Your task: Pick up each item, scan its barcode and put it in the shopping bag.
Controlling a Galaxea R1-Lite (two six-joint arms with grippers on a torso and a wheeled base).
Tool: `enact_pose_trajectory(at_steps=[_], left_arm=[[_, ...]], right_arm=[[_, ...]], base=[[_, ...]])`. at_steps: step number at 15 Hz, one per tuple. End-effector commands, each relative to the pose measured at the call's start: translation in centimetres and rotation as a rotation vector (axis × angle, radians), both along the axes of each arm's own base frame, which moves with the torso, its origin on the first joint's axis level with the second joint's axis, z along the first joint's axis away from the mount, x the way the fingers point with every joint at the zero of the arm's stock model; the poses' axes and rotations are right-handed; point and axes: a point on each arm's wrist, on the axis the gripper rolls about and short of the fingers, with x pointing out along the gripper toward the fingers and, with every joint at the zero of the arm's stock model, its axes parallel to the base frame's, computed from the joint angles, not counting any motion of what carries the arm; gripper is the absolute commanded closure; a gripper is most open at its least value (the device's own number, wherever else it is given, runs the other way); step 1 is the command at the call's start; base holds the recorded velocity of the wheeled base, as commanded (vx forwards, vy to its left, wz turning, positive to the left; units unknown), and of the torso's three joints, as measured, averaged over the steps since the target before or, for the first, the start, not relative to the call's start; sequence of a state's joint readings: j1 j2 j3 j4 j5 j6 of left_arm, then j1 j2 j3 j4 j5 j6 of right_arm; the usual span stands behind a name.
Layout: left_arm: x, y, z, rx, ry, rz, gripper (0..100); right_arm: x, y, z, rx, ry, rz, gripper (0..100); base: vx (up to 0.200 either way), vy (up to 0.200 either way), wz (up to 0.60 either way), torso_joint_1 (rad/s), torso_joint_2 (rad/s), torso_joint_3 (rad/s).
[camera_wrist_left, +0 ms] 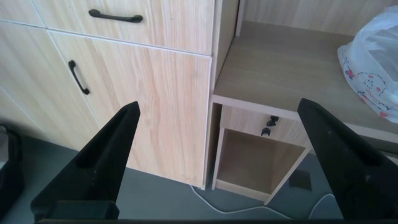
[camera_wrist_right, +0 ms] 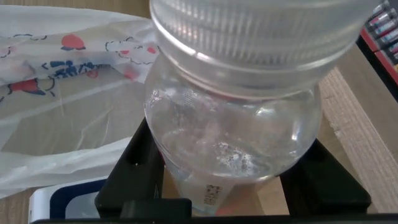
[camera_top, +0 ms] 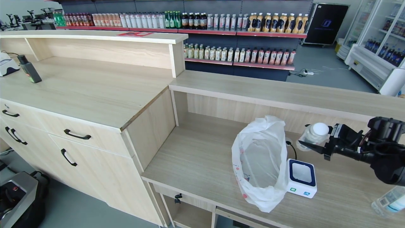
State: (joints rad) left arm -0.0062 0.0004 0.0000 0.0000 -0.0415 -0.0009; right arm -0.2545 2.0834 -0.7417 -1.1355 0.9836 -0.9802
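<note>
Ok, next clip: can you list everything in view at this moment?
shopping bag: one, white plastic, open, on the lower counter
scanner: one, white with a dark blue frame, right beside the bag
held bottle: one, clear with a white cap, beyond the scanner
second bottle: one, clear, standing on the counter at far right
handheld device: one, dark, on the upper counter at left
shelved drinks: many, mixed colours, on racks behind
fridges: white, glass-fronted, far right
left gripper: black, open, in front of the cabinet
right gripper: black, shut on the held bottle
</note>
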Motion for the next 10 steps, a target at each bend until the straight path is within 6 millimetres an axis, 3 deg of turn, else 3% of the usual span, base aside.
enact_pose_trajectory(at_steps=[1,10], left_arm=[[0.0,0.0,0.0,-0.001,0.001,0.0,0],[0.0,0.0,0.0,0.001,0.001,0.0,0]], right_arm=[[0.1,-0.1,-1.1,0.003,0.024,0.011,100],[0.3,1.2,-2.1,0.005,0.051,0.055,100]], base=[[0.0,0.0,0.0,0.0,0.0,0.0],[0.0,0.0,0.0,0.0,0.0,0.0]])
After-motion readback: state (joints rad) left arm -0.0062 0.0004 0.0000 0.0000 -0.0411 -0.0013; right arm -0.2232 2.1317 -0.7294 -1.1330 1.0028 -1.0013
